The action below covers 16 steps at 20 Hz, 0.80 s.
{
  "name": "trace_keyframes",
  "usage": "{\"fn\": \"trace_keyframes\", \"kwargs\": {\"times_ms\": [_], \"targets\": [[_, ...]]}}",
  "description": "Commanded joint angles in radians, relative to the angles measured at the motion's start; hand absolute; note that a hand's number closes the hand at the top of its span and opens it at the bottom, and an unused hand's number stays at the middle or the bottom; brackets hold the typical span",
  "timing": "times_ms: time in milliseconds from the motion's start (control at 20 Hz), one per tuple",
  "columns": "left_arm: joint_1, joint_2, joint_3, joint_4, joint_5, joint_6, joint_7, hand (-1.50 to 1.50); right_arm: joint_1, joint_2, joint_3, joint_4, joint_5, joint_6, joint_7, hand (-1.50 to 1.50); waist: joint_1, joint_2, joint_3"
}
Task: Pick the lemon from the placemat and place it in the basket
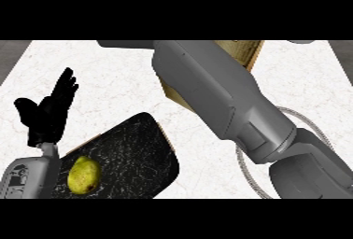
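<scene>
Lemon [83, 174]: yellow-green, lying on the placemat near its lower left part; nothing touches it.
Placemat [134, 154]: black with pale marbling, rounded corners, set at an angle on the white counter [117, 79].
Left hand [47, 112]: at the view's left, above the placemat's left edge, fingers straight and pointing up, thumb spread; holds nothing.
Right arm [221, 100]: large grey forearm crossing the middle of the view toward the top.
Right hand: not seen; the arm leaves the view's top edge.
Basket [243, 161]: only a thin grey rim arc shows at right, mostly hidden by the right arm.
Wooden board [243, 50]: behind the right arm, near the top.
</scene>
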<state>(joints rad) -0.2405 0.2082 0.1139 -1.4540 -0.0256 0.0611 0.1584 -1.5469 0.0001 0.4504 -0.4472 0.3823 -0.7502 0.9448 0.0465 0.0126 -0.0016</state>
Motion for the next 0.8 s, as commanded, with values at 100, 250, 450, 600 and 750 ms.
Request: {"fn": "trace_keyframes", "kwargs": {"times_ms": [100, 250, 450, 600, 750], "targets": [[0.044, -0.015, -0.020, -0.080, -0.015, 0.019, 0.050, 0.00, 0.044, -0.013, -0.102, 0.020, -0.058, 0.006, -0.152, 1.50, -0.011, -0.005, 0.001], [0.045, -0.002, 0.010, 0.006, 0.003, -0.010, -0.026, 0.00, 0.077, -0.001, -0.124, 0.044, -0.069, -0.028, -0.212, 1.50, -0.011, -0.001, 0.001], [0.028, 0.014, 0.019, -0.005, 0.006, -0.010, -0.009, 0.00, -0.015, -0.032, 0.214, 0.180, 0.219, 0.277, -0.203, 1.50, -0.016, -0.010, -0.004], [0.022, -0.013, -0.006, -0.025, -0.009, 0.011, 0.013, 0.00, -0.045, -0.049, 0.245, 0.211, 0.264, 0.330, -0.241, 1.50, -0.013, -0.006, -0.001], [0.017, -0.018, -0.008, -0.024, -0.019, 0.021, 0.023, 0.00, -0.072, -0.053, 0.230, 0.232, 0.279, 0.351, -0.263, 1.50, -0.017, -0.004, 0.000]]}}
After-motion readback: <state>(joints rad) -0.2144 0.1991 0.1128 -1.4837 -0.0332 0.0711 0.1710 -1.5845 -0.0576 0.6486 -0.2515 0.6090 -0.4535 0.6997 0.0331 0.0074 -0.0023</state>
